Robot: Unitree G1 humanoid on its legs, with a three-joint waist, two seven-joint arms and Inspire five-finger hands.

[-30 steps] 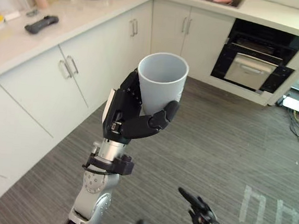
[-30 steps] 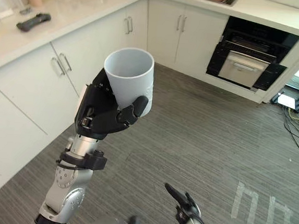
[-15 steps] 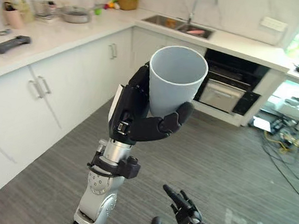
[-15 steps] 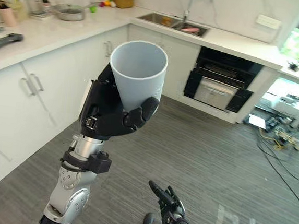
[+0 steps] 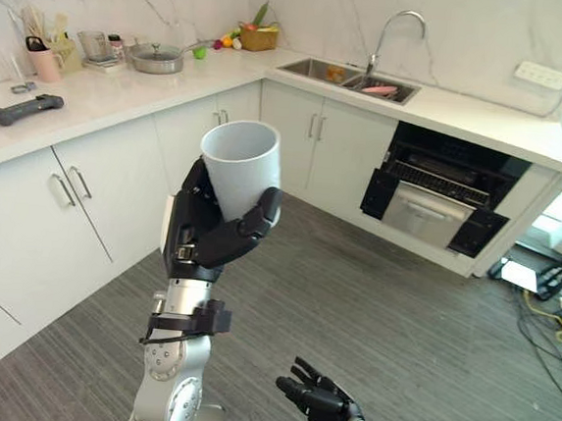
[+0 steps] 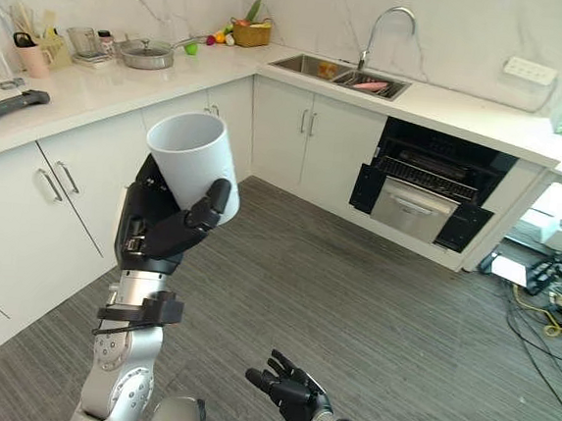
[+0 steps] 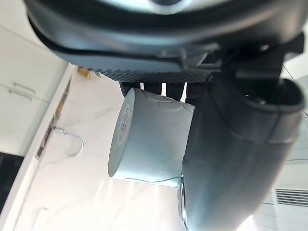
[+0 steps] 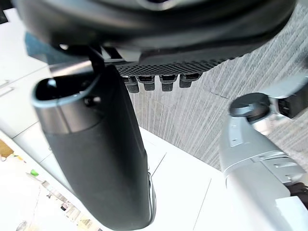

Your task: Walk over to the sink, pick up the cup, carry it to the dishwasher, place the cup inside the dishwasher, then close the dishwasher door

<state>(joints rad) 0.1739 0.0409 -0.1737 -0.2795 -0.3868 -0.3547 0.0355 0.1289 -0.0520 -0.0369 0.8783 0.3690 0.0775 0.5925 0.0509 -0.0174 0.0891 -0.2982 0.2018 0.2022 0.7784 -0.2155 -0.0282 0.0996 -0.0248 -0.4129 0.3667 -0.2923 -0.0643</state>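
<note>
Left robot hand (image 5: 202, 241) grasps the white cup (image 5: 240, 162), fingers and thumb curled round its lower part. The cup is upright, mouth up, raised over the grey floor (image 5: 429, 322) in front of the white cabinets (image 5: 86, 193). Right robot hand (image 5: 320, 402) is low, fingers loose, holding nothing. The sink (image 5: 347, 76) sits in the tabletop (image 5: 123, 98) beyond, well apart from the cup, with the dark dishwasher (image 5: 439, 200) just right of it.

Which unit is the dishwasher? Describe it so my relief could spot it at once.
Find the sink with its tall faucet in the back counter. Just right of it, under that counter, is the dishwasher: the one black opening, its steel-fronted door tilted out, among white cabinets.
</note>
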